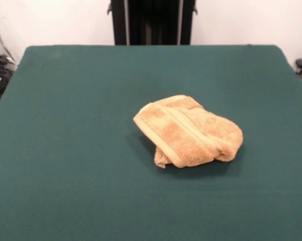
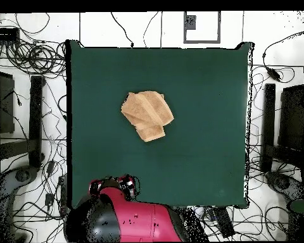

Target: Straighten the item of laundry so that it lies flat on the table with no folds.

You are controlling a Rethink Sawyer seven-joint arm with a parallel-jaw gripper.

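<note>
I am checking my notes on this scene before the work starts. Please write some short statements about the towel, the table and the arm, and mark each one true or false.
1. The towel lies crumpled, with folds. True.
2. The towel hangs over the edge of the table. False: it lies wholly on the green cloth, away from every edge.
3. The claw holds the towel. False: nothing touches the towel, and no claw can be made out.
4. In the overhead view the red arm is drawn back at the table's bottom edge. True.

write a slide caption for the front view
Crumpled orange-tan towel lying folded over itself on the green table, with no gripper in sight.
</note>
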